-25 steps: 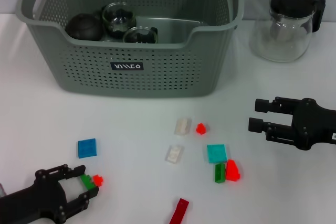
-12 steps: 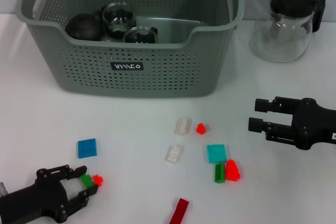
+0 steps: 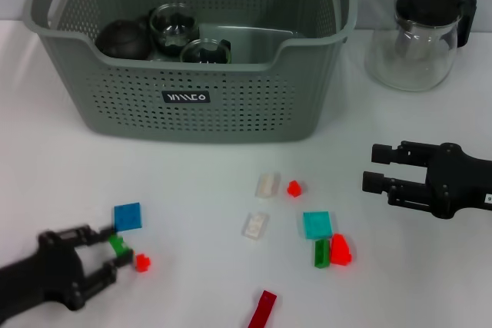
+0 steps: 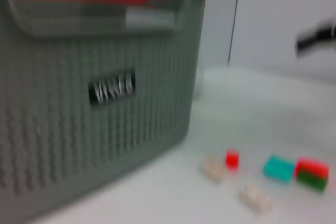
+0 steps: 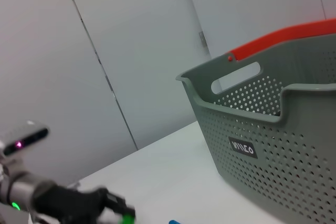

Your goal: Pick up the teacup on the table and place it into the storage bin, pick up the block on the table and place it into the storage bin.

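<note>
White table (image 3: pixel 192 190), bin (image 3: pixel 231 105) at back, blocks scattered in front. Your left gripper (image 3: pixel 104 255) clamps a green block (image 3: pixel 118 245); right gripper (image 3: pixel 377 168) hovers open, empty.

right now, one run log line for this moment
left gripper: shut on green block | right gripper: open, idle | storage bin: holds teacups
</note>
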### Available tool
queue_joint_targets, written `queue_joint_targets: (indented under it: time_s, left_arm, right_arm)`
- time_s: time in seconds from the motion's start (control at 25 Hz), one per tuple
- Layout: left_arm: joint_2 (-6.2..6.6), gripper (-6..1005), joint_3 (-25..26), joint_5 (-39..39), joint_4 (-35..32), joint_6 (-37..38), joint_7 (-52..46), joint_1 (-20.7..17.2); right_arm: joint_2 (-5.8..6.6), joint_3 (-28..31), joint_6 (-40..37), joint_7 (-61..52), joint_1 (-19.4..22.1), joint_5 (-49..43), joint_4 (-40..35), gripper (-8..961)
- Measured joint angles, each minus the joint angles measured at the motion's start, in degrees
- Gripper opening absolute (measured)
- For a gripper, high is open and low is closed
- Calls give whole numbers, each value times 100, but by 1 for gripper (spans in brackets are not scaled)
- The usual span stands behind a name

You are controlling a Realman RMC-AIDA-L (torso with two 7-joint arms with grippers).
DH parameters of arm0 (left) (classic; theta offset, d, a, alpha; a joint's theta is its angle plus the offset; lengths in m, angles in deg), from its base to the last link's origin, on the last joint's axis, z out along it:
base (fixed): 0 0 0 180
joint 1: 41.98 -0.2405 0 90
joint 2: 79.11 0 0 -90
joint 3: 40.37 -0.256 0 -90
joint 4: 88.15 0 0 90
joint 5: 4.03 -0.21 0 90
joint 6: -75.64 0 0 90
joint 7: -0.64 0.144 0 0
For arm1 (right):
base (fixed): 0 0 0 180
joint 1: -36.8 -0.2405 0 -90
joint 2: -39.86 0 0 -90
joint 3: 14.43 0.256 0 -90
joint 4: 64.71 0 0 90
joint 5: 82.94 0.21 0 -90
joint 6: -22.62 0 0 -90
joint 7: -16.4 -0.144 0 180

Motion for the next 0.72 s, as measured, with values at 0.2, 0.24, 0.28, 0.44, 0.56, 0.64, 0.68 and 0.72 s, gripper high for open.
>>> queue_joint_targets:
  time_s: [0.2, 0.24, 0.28, 0.44, 0.56, 0.64, 0.68, 0.72]
  left_arm:
    - [183, 411, 758, 429, -87, 1399, -338, 108]
    - [220, 411, 864, 581, -90, 1634, -549, 172]
    - [246, 411, 907, 713, -93, 1770, -760, 240]
    - [322, 412, 915, 1268, -95, 1908, -2028, 842]
    - [344, 411, 921, 1352, -96, 1798, -2442, 1179]
    - [407, 411, 907, 1418, -106, 1478, -3009, 1572]
    - [435, 411, 884, 1431, -108, 1312, -3227, 1711]
    - [500, 411, 803, 1438, -104, 968, -3573, 1953]
  right_arm:
    - [4, 0, -1, 0, -7, 0, 0, 638]
    - [2, 1, 0, 0, -9, 0, 0, 638]
    - [-1, 0, -1, 0, -13, 0, 0, 638]
    - [-4, 1, 6, 5, -20, 0, -2, 637]
    - [-6, 1, 9, 7, -19, 0, -3, 637]
    - [-7, 0, 9, 7, -19, 0, -3, 637]
    - [-6, 2, 8, 8, -18, 2, -3, 637]
    - [-6, 3, 8, 13, -20, 3, -3, 638]
